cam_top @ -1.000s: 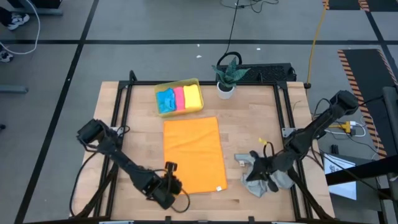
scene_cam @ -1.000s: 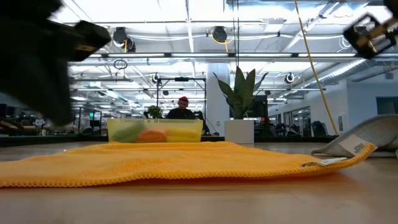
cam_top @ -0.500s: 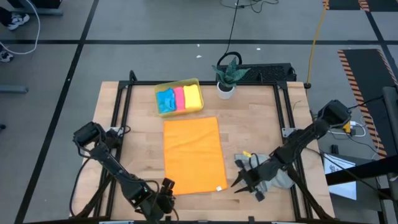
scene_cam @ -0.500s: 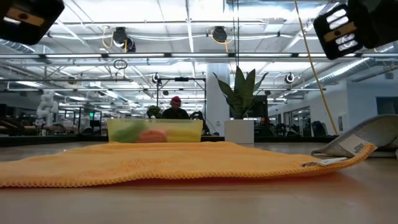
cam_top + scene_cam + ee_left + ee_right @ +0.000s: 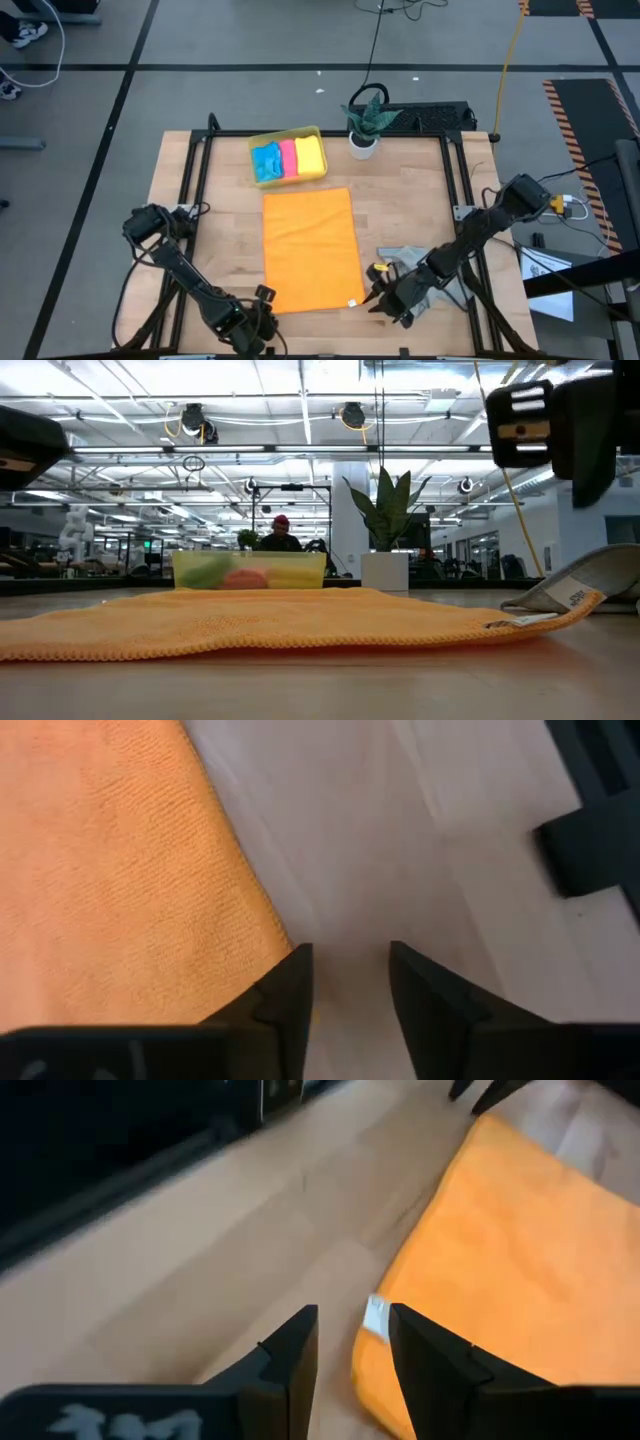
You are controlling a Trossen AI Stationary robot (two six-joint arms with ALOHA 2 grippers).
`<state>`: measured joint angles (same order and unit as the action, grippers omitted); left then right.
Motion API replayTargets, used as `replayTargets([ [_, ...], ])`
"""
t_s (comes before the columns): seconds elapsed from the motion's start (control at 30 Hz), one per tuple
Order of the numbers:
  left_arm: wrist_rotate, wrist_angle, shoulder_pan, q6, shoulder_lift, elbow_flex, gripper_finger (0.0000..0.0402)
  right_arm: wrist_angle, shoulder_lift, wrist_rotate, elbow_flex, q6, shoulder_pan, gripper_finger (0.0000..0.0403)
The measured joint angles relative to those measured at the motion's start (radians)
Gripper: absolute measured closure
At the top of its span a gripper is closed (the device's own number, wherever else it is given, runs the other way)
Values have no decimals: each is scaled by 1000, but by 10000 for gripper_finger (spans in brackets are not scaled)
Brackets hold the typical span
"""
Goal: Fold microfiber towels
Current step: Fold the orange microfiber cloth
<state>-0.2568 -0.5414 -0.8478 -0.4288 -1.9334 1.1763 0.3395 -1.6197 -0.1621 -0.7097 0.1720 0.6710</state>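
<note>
The left hand (image 5: 262,297) and the right hand (image 5: 377,300), both released with fingers parted and empty, sit at the near left and near right corners of the orange towel (image 5: 309,248). It lies flat on the tabletop (image 5: 405,190), its long axis running straight away from both hands. Beside the right hand lies the crumpled grey towel (image 5: 432,285); beyond the orange towel's far edge, the yellow tray (image 5: 287,135) holds the blue (image 5: 265,162), pink (image 5: 288,158) and yellow (image 5: 311,155) towels side by side.
</note>
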Motion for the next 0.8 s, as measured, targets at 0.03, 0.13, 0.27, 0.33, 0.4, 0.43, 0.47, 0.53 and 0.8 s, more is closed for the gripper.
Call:
replayTargets([
  [0.03, -9, -6, 1, -3, 0, -1, 278, 0, -15, 0, 0, 11, -3, 287],
  [0.13, -13, -18, 6, 1, 0, -1, 300, 17, -63, 0, 0, 35, -18, 287],
  [0.27, -15, -29, 15, 1, -1, -2, 329, 28, -122, -1, -5, 64, -44, 287],
  [0.33, -21, -31, 19, 1, -1, -3, 344, -4, -143, -18, -19, 69, -51, 288],
  [0.4, -22, -33, 23, 1, -2, -4, 359, -47, -151, -49, -38, 69, -51, 295],
  [0.43, -23, -34, 25, 1, -2, -4, 366, -62, -154, -70, -44, 68, -49, 302],
  [0.47, -24, -35, 26, 1, -2, -4, 374, -77, -155, -80, -49, 68, -49, 311],
  [0.53, -29, -37, 28, 1, -2, -4, 392, -87, -155, -99, -55, 68, -49, 336],
  [0.8, -47, -66, 31, -43, 25, -11, 398, -94, -156, -103, -61, 37, -50, 393],
])
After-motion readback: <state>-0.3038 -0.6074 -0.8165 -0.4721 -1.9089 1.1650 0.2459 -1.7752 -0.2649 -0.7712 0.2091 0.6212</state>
